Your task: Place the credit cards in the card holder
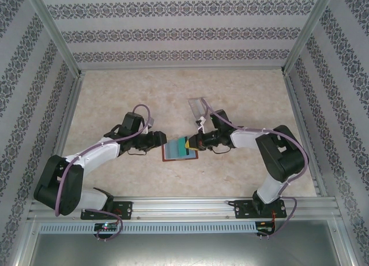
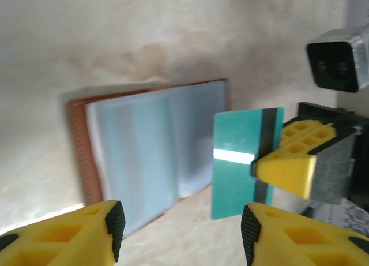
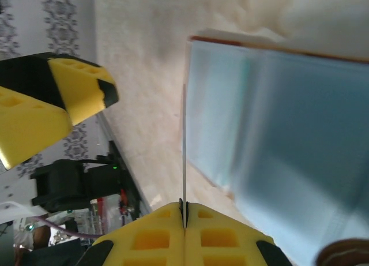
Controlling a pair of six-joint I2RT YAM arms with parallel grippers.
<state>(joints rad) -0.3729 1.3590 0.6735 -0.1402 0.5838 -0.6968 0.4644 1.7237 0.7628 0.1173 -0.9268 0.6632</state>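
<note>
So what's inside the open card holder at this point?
The card holder shows clear plastic sleeves, seemingly empty. The teal card, pinched in the right gripper, is at the holder's edge, not inserted. Anything beneath the glossy sleeves can't be made out.

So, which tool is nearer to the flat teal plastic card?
Right. The right tool is shut on the teal card; the left tool, open, sits apart across the brown leather-look card holder.
</note>
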